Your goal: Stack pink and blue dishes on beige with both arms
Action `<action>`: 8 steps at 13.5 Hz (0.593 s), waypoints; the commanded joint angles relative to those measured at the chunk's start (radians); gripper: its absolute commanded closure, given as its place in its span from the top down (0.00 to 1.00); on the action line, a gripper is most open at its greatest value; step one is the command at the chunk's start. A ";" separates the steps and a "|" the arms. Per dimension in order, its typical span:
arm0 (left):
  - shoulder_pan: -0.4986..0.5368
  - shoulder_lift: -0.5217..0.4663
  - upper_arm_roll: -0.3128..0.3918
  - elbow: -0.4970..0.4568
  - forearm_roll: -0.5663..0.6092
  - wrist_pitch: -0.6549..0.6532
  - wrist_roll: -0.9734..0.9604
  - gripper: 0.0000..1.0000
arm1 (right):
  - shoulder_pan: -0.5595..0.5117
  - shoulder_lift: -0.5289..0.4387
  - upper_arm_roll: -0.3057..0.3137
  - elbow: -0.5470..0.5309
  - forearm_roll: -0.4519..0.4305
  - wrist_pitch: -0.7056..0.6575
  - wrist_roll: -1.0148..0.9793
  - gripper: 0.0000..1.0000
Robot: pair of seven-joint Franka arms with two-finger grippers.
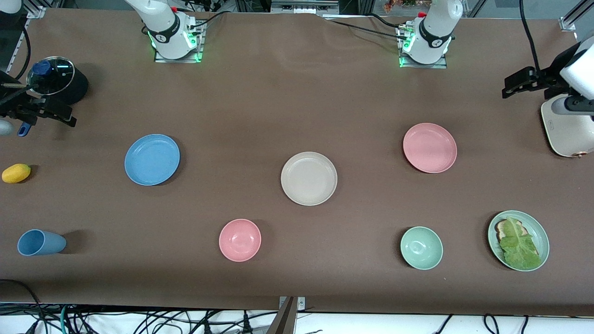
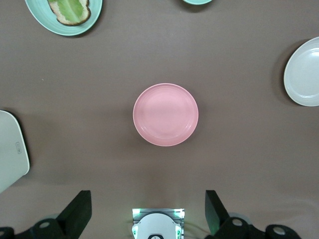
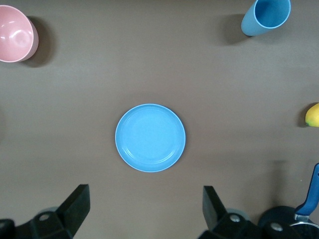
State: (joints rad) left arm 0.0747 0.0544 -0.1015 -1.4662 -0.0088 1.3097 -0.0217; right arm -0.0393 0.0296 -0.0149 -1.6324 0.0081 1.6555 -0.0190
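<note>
The beige plate [image 1: 308, 178] lies mid-table. The pink plate [image 1: 429, 147] [image 2: 165, 114] lies toward the left arm's end, the blue plate [image 1: 152, 159] [image 3: 150, 137] toward the right arm's end; both sit a little farther from the front camera than the beige one. My left gripper [image 2: 148, 199] hangs high and open over the strip of table between its base [image 1: 424, 39] and the pink plate, holding nothing. My right gripper [image 3: 146, 195] hangs high and open in the same way, between its base [image 1: 174, 35] and the blue plate. All three plates lie apart and bare.
Nearer the front camera stand a pink bowl [image 1: 240, 240], a green bowl [image 1: 421, 247], a green plate with lettuce [image 1: 538, 236] and a blue cup on its side [image 1: 41, 242]. A lemon [image 1: 16, 173] and lidded black pot [image 1: 58, 81] sit at the right arm's end, a white appliance [image 1: 568, 127] at the left arm's.
</note>
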 commanded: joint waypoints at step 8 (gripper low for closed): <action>0.014 0.028 -0.001 0.023 -0.040 -0.014 0.020 1.00 | -0.008 -0.004 0.009 0.017 -0.010 -0.019 -0.009 1.00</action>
State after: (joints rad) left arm 0.0773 0.0746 -0.1013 -1.4661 -0.0255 1.3098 -0.0212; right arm -0.0393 0.0296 -0.0149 -1.6322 0.0079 1.6556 -0.0190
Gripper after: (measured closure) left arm 0.000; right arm 0.000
